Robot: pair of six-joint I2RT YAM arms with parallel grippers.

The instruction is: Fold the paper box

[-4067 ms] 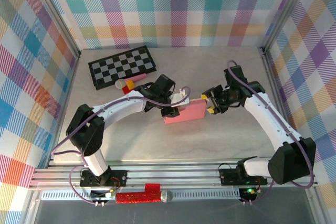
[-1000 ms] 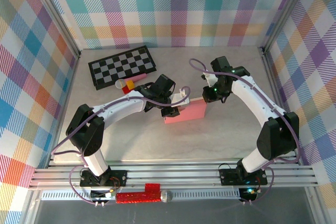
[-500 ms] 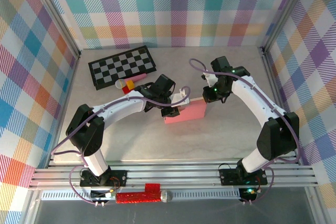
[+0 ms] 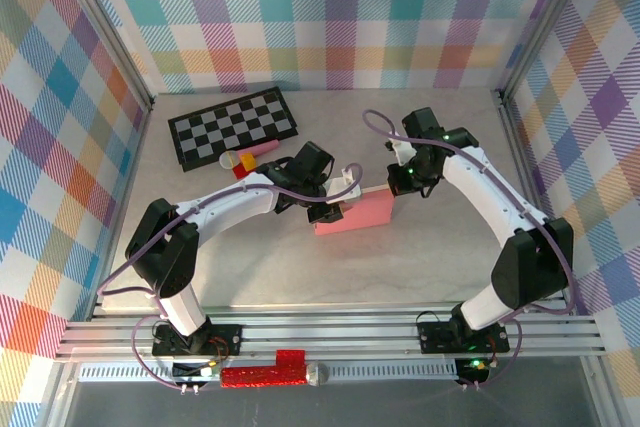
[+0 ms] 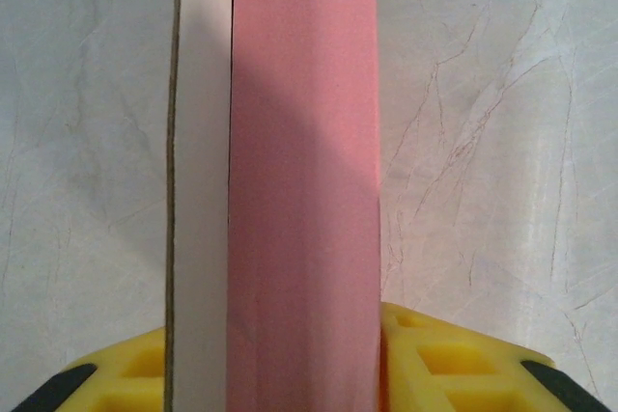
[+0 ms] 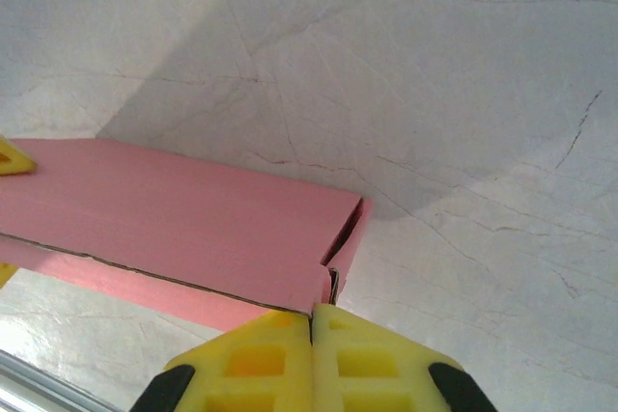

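The paper box (image 4: 360, 215) is a salmon-pink folded card, partly folded up and standing on edge mid-table. My left gripper (image 4: 335, 205) is shut on its left end. In the left wrist view the box (image 5: 299, 190) runs straight away from the camera, with a paler side panel on its left and yellow fingers (image 5: 435, 364) on either side. My right gripper (image 4: 398, 185) is at the box's far right corner. In the right wrist view its yellow fingers (image 6: 251, 359) are pressed together, with a thin flap edge at the box's (image 6: 193, 219) open corner running into the seam.
A black-and-white checkerboard (image 4: 232, 127) lies at the back left. A small pink cylinder (image 4: 262, 152) and small yellow and red blocks (image 4: 236, 164) sit in front of it, close to the left arm. Plaid walls and metal posts enclose the table.
The right gripper's jaws have closed fully at the box's corner over the last second. Both arms and the box have barely moved; seconds earlier the right arm was at the box's right end.
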